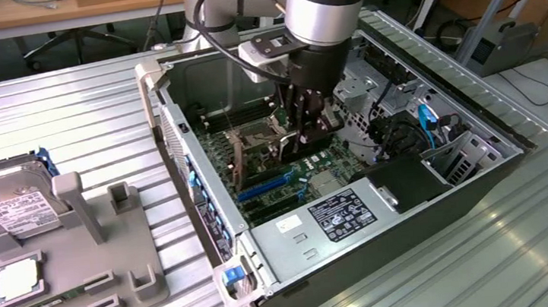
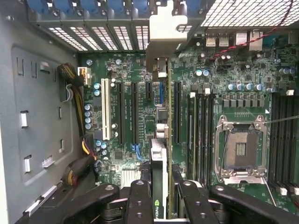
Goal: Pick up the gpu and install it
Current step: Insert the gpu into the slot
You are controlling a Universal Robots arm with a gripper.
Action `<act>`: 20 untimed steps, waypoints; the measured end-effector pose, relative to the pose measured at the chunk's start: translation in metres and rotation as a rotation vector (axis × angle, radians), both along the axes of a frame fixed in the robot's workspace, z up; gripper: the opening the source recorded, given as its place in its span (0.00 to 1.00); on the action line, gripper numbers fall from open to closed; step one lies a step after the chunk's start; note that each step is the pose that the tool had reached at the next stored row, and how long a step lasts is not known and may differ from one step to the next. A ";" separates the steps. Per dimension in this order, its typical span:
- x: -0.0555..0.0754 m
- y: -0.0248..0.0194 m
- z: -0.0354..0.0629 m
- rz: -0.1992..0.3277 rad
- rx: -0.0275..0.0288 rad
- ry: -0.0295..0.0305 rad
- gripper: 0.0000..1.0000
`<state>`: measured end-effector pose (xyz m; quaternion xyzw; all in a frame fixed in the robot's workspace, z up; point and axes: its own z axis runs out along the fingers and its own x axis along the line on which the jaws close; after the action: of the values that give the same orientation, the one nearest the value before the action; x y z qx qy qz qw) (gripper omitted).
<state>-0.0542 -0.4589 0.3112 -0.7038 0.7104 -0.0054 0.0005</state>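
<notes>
Half sunk into large open grey metal computer case (image 1: pixel 174 126), points grey tubular robot arm (image 1: pixel 325 3) steeply down over green motherboard (image 2: pixel 126 70). Clamps, in black gripper (image 2: pixel 164 196) with narrowly set fingers (image 2: pixel 140 205), thin black gpu card (image 2: pixel 159 158) with pale metal bracket edge-on over long black expansion slots (image 2: pixel 120 112).

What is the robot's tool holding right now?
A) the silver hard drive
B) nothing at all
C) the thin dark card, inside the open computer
C: the tool is shut on the gpu, held edge-on over the motherboard inside the computer case, while the hard drive sits on the grey tray outside.
</notes>
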 end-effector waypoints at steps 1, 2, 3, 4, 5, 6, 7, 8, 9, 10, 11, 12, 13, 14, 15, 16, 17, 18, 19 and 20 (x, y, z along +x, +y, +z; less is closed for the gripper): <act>-0.001 0.0000 -0.0024 0.000 0.0000 0.0000 0.27; -0.001 0.0000 -0.0039 0.000 0.0001 0.0000 0.27; -0.001 0.0000 -0.0051 0.000 0.0001 0.0000 0.27; -0.002 0.0000 -0.0062 0.000 0.0000 0.0000 0.27; -0.002 0.0000 -0.0071 0.000 0.0002 -0.0001 0.27; -0.002 0.0001 -0.0076 0.000 0.0000 0.0000 0.27; -0.003 0.0001 -0.0089 0.000 0.0001 0.0000 0.27; -0.005 0.0002 -0.0098 0.000 0.0001 0.0000 0.27; -0.006 0.0004 -0.0106 0.000 0.0000 0.0000 0.27; -0.006 0.0006 -0.0109 0.000 -0.0002 0.0001 0.27; -0.007 0.0008 -0.0113 0.000 -0.0001 0.0001 0.27; -0.008 0.0012 -0.0119 0.000 0.0001 0.0000 0.27; -0.009 0.0015 -0.0125 0.000 0.0001 0.0000 0.27; -0.010 0.0017 -0.0133 0.000 0.0002 -0.0001 0.27; -0.011 0.0019 -0.0138 0.000 0.0001 0.0000 0.27; -0.011 0.0021 -0.0145 0.000 0.0001 0.0000 0.27; -0.012 0.0022 -0.0154 0.000 0.0000 0.0000 0.27; -0.013 0.0024 -0.0165 0.000 0.0000 0.0000 0.27; -0.013 0.0026 -0.0178 0.000 0.0000 0.0000 0.27; -0.014 0.0028 -0.0191 0.000 0.0001 0.0000 0.27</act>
<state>-0.0683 -0.4561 0.2921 -0.7038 0.7104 -0.0054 0.0005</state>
